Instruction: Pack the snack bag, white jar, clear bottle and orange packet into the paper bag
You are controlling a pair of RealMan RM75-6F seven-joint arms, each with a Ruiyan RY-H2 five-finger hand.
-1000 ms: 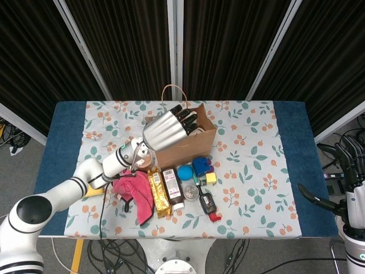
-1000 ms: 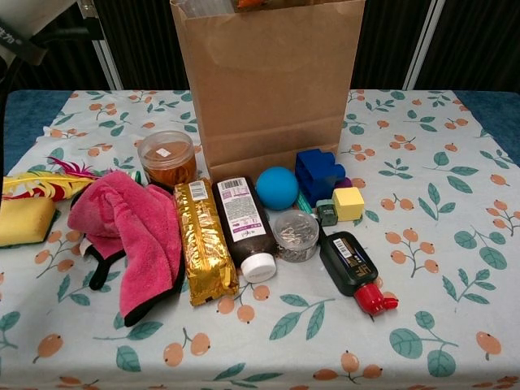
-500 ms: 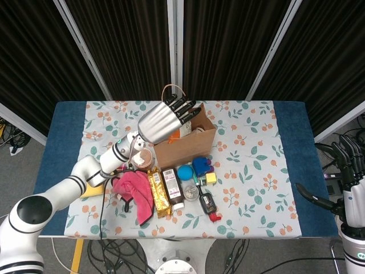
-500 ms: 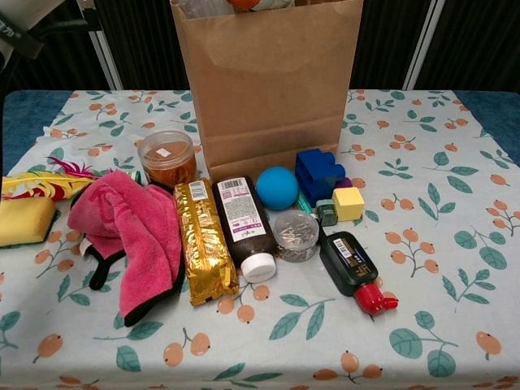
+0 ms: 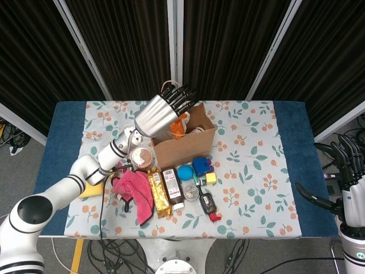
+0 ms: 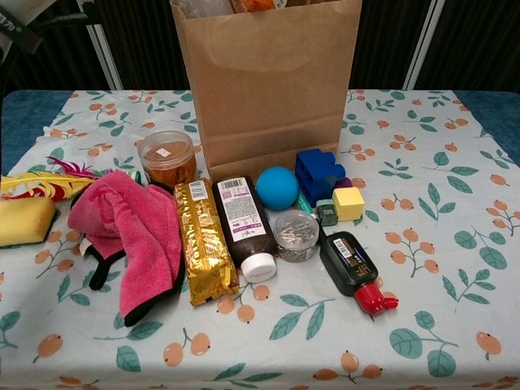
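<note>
Head view shows the left hand (image 5: 162, 111), fingers spread and holding nothing, above the rim of the paper bag (image 5: 191, 145) where the orange packet (image 5: 178, 128) sits, so packing looks near done and retreat likely comes next.

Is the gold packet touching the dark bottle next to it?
Touching. The chest view shows the gold packet lying side by side against the dark bottle, with no tablecloth visible between them.
</note>
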